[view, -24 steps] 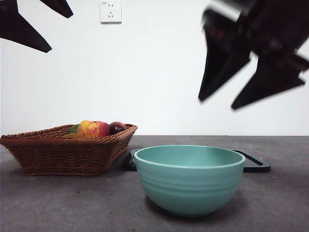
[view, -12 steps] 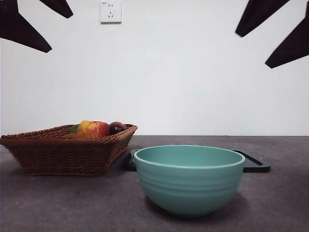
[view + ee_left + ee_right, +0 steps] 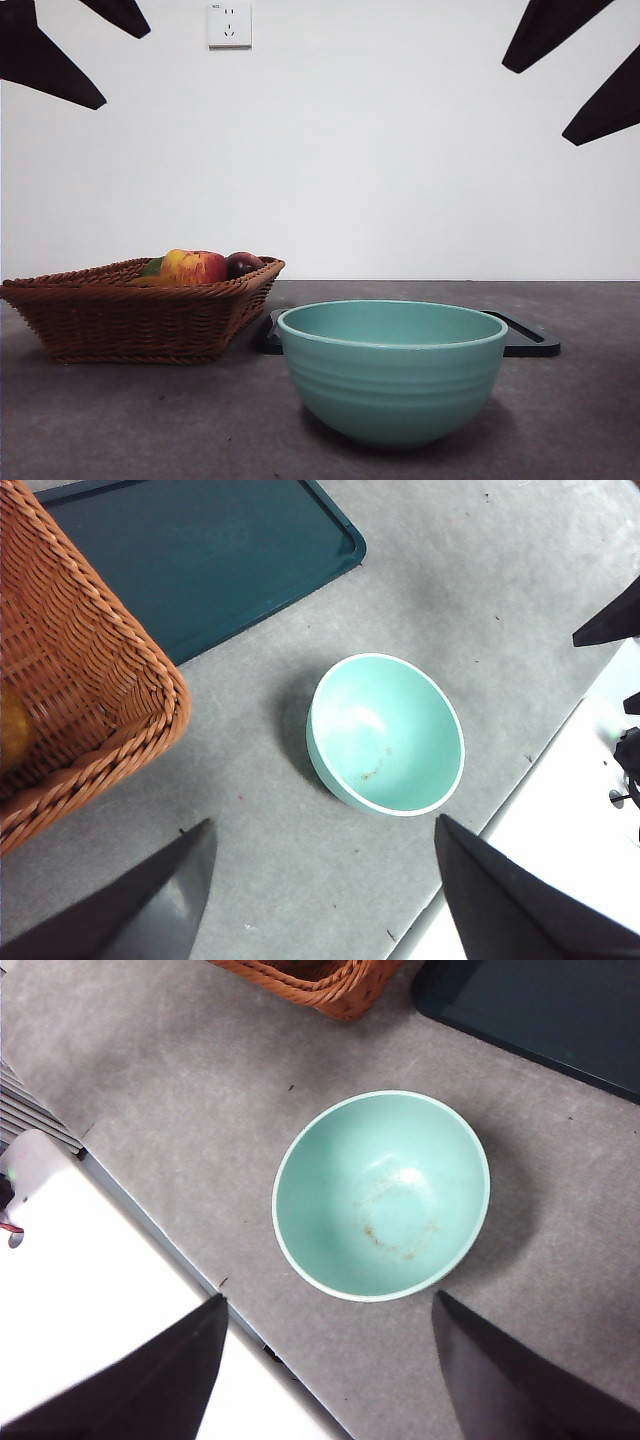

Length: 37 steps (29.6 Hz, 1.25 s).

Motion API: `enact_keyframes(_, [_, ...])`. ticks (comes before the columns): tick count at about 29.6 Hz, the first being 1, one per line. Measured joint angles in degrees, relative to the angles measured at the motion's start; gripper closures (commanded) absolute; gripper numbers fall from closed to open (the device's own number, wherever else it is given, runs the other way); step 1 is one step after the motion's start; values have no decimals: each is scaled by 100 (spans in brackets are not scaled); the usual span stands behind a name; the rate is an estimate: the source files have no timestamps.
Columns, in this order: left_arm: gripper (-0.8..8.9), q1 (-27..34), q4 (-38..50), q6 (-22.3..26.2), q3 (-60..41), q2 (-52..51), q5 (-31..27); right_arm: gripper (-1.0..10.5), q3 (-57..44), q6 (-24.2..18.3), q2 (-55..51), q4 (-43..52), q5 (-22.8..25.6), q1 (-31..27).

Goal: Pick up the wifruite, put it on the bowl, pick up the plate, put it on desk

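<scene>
While both arms hang high above the bench (image 3: 120, 420), the left pincer (image 3: 320, 900) and right pincer (image 3: 325, 1370) each stand wide apart and hold nothing. Below them sits the bowl (image 3: 392, 372), mint-green glazed ceramic, round, faintly ribbed on its side, smooth-rimmed, with brownish specks inside and no fruit in it. Behind it lies a flat dark tray (image 3: 525, 338) with rounded corners. Beside that stands a brown woven wicker basket (image 3: 120, 320), holding a red-yellow apple (image 3: 193, 267) and a dark round fruit (image 3: 243, 263). The bench is matte, mottled grey.
</scene>
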Motion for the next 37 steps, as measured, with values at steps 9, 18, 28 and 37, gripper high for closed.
enact_keyframes(9, [813,0,0,4,0,0,0,941,0,0,0,0,0,0])
enact_keyframes(18, [806,0,0,4,0,0,2,941,0,0,0,63,20,0])
enact_keyframes(28, [806,0,7,2,0,0,2,941,0,0,0,155,20,0])
enact_keyframes(37, [806,0,9,2,0,0,2,941,0,0,0,155,20,0])
